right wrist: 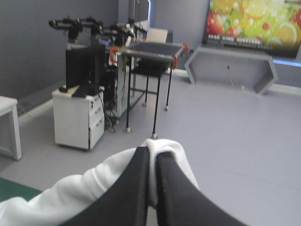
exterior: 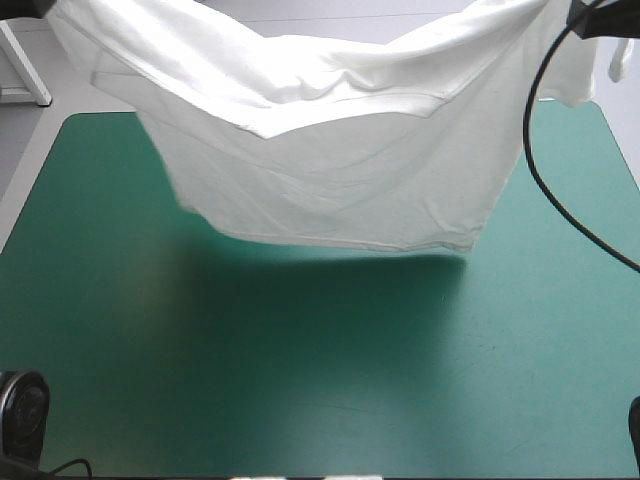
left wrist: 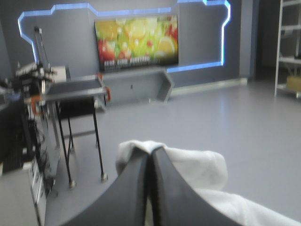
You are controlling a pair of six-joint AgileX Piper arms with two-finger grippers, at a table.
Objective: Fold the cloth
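Note:
The white T-shirt [exterior: 330, 150] hangs spread in the air above the far half of the teal-green table [exterior: 300, 370], its lower hem clear of the cover and casting a shadow. Both top corners run out of the high view, where only a dark part of each gripper shows. In the left wrist view my left gripper [left wrist: 150, 155] is shut on a fold of the T-shirt [left wrist: 197, 169], which bulges beside and past the fingertips. In the right wrist view my right gripper [right wrist: 153, 157] is likewise shut on the T-shirt [right wrist: 70, 193], white cloth peeking between the black fingers [right wrist: 134, 188].
Both arms are raised, so the wrist views look level into the room. The middle of the table lies under the shirt's shadow. A white table leg [exterior: 25, 65] stands beyond the far left corner.

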